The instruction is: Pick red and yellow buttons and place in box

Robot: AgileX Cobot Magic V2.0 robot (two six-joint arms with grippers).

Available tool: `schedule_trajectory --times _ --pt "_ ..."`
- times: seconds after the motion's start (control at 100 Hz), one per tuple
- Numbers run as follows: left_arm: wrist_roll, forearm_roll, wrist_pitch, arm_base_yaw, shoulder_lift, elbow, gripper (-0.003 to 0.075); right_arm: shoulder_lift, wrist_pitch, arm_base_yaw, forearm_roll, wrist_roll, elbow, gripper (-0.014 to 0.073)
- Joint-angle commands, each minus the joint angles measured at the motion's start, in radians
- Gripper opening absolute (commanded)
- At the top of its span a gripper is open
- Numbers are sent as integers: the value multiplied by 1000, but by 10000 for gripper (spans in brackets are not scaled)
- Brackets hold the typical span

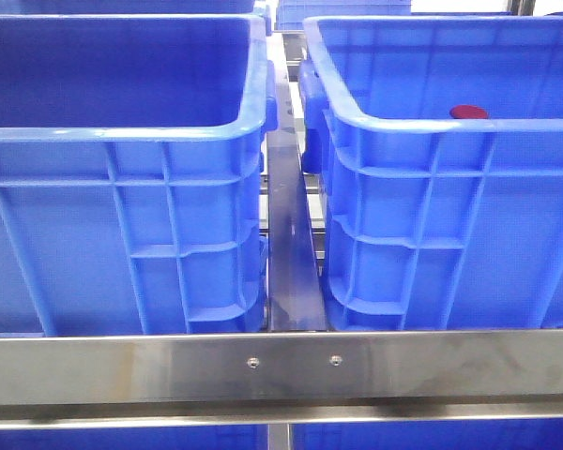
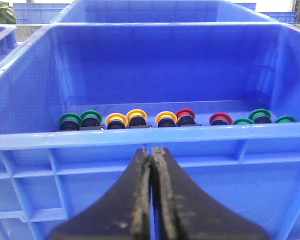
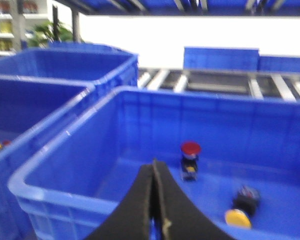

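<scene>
Two deep blue crates stand side by side in the front view: the left crate [image 1: 122, 122] and the right crate [image 1: 450, 127]. A red button [image 1: 468, 112] peeks over the right crate's near rim. In the left wrist view a crate [image 2: 150, 137] holds a row of buttons: several yellow [image 2: 136, 116], red [image 2: 185, 114] [image 2: 220, 119] and green [image 2: 70, 119]. My left gripper [image 2: 152, 150] is shut and empty, outside the near wall. In the right wrist view a crate [image 3: 65, 197] holds an upright red button [image 3: 190, 149] and a tipped yellow button [image 3: 238, 218]. My right gripper [image 3: 154, 162] is shut and empty above its near rim.
A steel rail [image 1: 281, 367] crosses in front of the crates, and a steel bar [image 1: 289, 244] runs between them. More blue crates [image 3: 65, 65] stand behind, beside a roller conveyor [image 3: 215, 82]. Neither arm shows in the front view.
</scene>
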Motion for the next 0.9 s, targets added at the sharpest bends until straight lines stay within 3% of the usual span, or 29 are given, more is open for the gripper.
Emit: schedule_trajectory --times 0.0,0.14,0.35,0.47,0.57,0.6,0.89 --pt "-12 0 -68 2 -31 54 -20 18 -50 -2 -241 225 -26 -60" --pt "-12 0 -68 2 -31 54 -20 18 -115 5 -600 473 -25 -60" --pt "-12 0 -68 2 -31 54 -20 17 -392 27 -870 781 95 -60" --pt "-12 0 -68 2 -31 54 -20 -15 -439 27 -1012 923 164 -60" --pt "-12 0 -68 2 -31 54 -20 -69 -469 27 -1042 997 232 -60" --pt "-12 0 -68 2 -31 54 -20 -86 -413 27 -1059 1005 227 -60" --pt "-12 0 -68 2 -31 54 -20 -82 -407 28 -1070 1013 228 -60"
